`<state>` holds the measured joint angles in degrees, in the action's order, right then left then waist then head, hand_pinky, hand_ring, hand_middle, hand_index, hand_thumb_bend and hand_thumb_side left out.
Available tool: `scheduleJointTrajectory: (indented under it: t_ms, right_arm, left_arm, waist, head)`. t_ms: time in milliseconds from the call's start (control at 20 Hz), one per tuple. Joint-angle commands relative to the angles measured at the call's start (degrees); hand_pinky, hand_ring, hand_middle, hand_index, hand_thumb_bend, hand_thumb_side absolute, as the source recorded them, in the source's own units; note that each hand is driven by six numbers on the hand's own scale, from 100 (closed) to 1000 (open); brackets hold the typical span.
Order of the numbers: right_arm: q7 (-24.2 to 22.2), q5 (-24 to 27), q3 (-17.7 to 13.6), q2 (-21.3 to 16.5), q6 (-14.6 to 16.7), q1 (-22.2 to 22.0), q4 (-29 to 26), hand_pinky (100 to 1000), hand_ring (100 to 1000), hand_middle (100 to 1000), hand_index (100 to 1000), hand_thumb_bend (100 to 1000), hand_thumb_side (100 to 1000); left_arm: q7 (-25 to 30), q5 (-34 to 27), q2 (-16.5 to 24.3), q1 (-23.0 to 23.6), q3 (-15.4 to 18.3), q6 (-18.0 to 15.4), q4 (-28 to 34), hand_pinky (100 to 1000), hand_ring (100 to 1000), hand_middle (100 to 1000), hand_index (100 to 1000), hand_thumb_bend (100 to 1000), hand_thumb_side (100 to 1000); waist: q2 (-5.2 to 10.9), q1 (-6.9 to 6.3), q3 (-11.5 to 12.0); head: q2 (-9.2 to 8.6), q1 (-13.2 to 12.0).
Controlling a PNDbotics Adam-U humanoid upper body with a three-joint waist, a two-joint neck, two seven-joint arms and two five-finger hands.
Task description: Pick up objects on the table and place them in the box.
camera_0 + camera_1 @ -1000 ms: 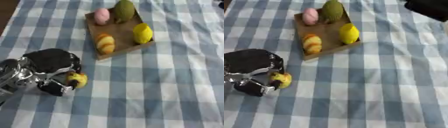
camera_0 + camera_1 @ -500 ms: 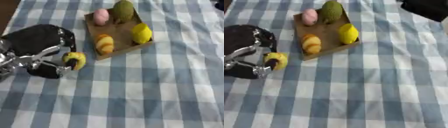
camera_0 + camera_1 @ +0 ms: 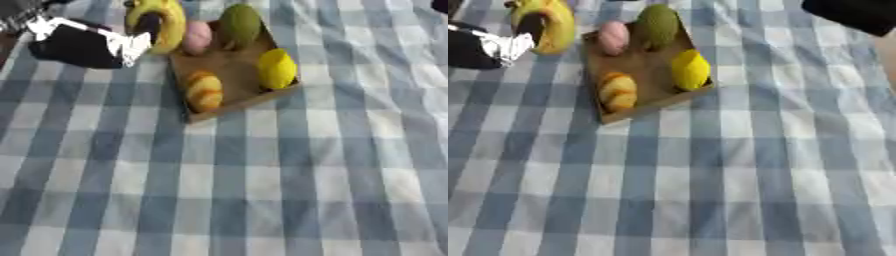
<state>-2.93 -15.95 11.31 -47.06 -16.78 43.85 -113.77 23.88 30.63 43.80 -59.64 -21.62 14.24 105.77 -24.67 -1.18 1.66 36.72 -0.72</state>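
Left hand (image 3: 83, 45), black and silver, has its fingers curled around a round yellow fruit (image 3: 162, 22), holding it at the far-left edge of the shallow brown cardboard box (image 3: 229, 65) on the blue-and-white checked tablecloth (image 3: 262, 190).

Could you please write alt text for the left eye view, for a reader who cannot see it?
The robot's left hand holds a round yellow fruit beside the far left edge of a shallow brown box on a blue checked tablecloth. The box holds pink, green, yellow and orange items.
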Motion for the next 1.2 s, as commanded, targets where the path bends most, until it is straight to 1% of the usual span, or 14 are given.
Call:
scheduleJointTrajectory:
  t_ms: [50, 350, 400, 450, 600, 700, 750, 800, 850, 900, 950, 1000, 1100, 1200]
  right_arm:
    - [-0.3, 0.1, -0.6, -1.3, 0.3, 1.4, -0.8, 685, 702, 777, 813, 100, 663]
    - [-0.4, 0.2, -0.5, -0.7, 0.5, 2.0, -0.8, 684, 702, 777, 813, 100, 668]
    - [-0.4, 0.2, -0.5, -0.6, 0.5, 2.1, -0.8, 684, 701, 777, 813, 100, 662]
    - [-0.4, 0.3, -0.5, -0.5, 0.5, 2.2, -0.8, 683, 701, 777, 813, 100, 670]
    - [-0.4, 0.3, -0.4, -0.4, 0.4, 2.4, -0.8, 683, 701, 777, 813, 100, 671]
    - [-0.4, 0.3, -0.4, -0.3, 0.4, 2.4, -0.8, 683, 701, 777, 813, 100, 672]
    - [-0.3, 0.3, -0.4, -0.2, 0.3, 2.4, -0.8, 683, 701, 777, 813, 100, 673]
    - [-0.3, 0.3, -0.5, -0.2, 0.3, 2.4, -0.8, 682, 701, 777, 813, 100, 673]
    - [-0.3, 0.3, -0.4, -0.2, 0.2, 2.4, -0.8, 682, 701, 777, 813, 100, 673]
    - [-0.3, 0.3, -0.4, -0.1, 0.2, 2.4, -0.8, 682, 701, 777, 813, 100, 673]
    - [-0.3, 0.3, -0.4, -0.1, 0.2, 2.4, -0.8, 682, 701, 777, 813, 100, 673]
    - [-0.3, 0.3, -0.5, -0.1, 0.2, 2.4, -0.8, 682, 701, 777, 813, 100, 673]
    - [-0.3, 0.3, -0.5, 0.0, 0.1, 2.4, -0.8, 683, 701, 777, 813, 100, 673]
    - [-0.3, 0.3, -0.5, -0.1, 0.1, 2.3, -0.8, 683, 701, 777, 813, 100, 672]
  left_arm:
    - [-2.1, 0.4, -2.3, -2.7, 1.0, -1.4, -5.9, 788, 725, 628, 640, 100, 407]
    - [-5.8, 1.1, -8.2, -5.3, 1.0, -5.1, -15.9, 788, 728, 632, 643, 100, 412]
    - [-5.9, 1.4, -8.8, -5.4, 0.8, -5.7, -17.4, 789, 729, 635, 645, 100, 321]
    - [-5.9, 1.7, -9.4, -5.5, 0.6, -6.2, -18.8, 790, 731, 637, 649, 100, 400]
    - [-5.5, 3.1, -10.6, -5.5, -0.1, -7.9, -23.0, 803, 744, 657, 683, 100, 379]
    - [-4.8, 4.0, -11.1, -5.4, -0.6, -9.1, -25.5, 822, 767, 692, 750, 110, 402]
    - [-4.3, 4.5, -11.3, -5.3, -0.8, -9.9, -26.4, 827, 775, 705, 773, 153, 420]
    - [-3.7, 4.9, -11.5, -5.3, -0.9, -10.6, -27.2, 839, 790, 731, 827, 229, 453]
    - [-3.1, 5.4, -11.6, -5.2, -1.0, -11.2, -27.8, 847, 800, 747, 856, 280, 480]
    - [-2.4, 5.8, -11.7, -5.1, -1.0, -11.7, -28.2, 861, 824, 780, 903, 412, 545]
    - [-1.6, 6.0, -11.8, -5.1, -0.9, -12.2, -28.5, 875, 851, 815, 921, 520, 602]
    - [-0.8, 5.9, -11.8, -5.0, -0.8, -12.7, -28.7, 884, 872, 841, 927, 594, 632]
    - [0.8, 5.1, -11.8, -4.9, -0.3, -13.4, -28.7, 896, 889, 859, 928, 648, 646]
    - [1.7, 4.5, -11.7, -4.8, 0.3, -13.3, -28.5, 893, 887, 855, 925, 629, 660]
  waist:
    - [1.09, 0.01, -0.3]
    - [0.54, -0.06, -1.1]
    - [0.45, -0.09, -1.2]
    - [0.36, -0.1, -1.3]
    - [0.17, -0.12, -1.6]
    - [0.11, -0.15, -1.7]
    - [0.09, -0.15, -1.7]
    - [0.08, -0.16, -1.7]
    - [0.09, -0.16, -1.7]
    - [0.11, -0.15, -1.7]
    - [0.14, -0.14, -1.6]
    - [0.17, -0.13, -1.6]
    - [0.26, -0.07, -1.5]
    - [0.37, -0.02, -1.5]
  head:
    - [-1.01, -0.7]
    - [-1.61, -1.4]
    - [-1.69, -1.6]
    - [-1.8, -1.7]
    - [-1.86, -1.7]
    - [-1.81, -1.7]
    - [-1.81, -1.7]
    - [-1.78, -1.7]
    - [-1.72, -1.6]
    - [-1.67, -1.6]
    - [-1.63, -1.6]
    - [-1.61, -1.5]
    - [-1.46, -1.4]
    - [-1.34, -1.4]
